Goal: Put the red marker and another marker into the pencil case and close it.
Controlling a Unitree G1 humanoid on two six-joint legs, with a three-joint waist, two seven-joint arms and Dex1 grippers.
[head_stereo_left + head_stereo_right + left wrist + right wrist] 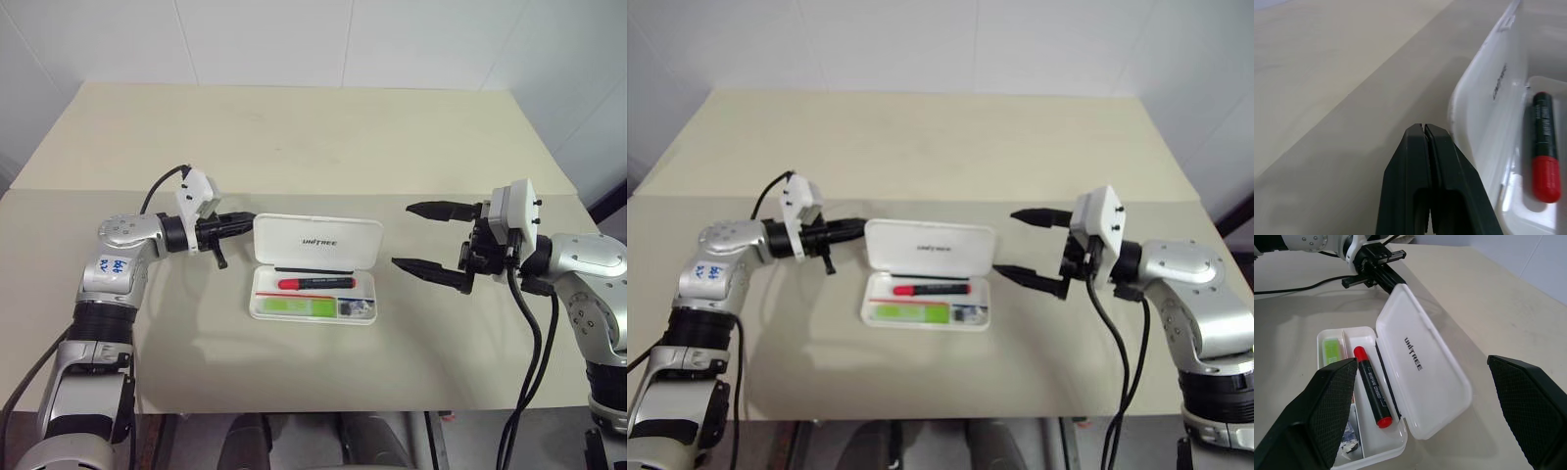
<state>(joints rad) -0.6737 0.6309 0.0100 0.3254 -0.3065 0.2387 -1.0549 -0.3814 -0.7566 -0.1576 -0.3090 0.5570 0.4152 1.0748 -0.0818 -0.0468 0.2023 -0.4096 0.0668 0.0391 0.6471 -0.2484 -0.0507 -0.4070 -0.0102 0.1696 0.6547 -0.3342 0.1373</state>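
Lying inside the open white hard-plastic pencil case (313, 294), red-and-black marker (315, 282) and lime-green highlighter (299, 306) await closing; left gripper (238, 222) clenched behind the lid, right gripper (421, 238) spread.

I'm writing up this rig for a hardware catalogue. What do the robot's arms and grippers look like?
Both arms are silver-grey metal with black joint bands and black cables looping off the wrists. The left arm carries a white sticker with blue handwriting. Each wrist bears a white camera block. The left gripper and right gripper have two tapered black fingers with textured inner pads.
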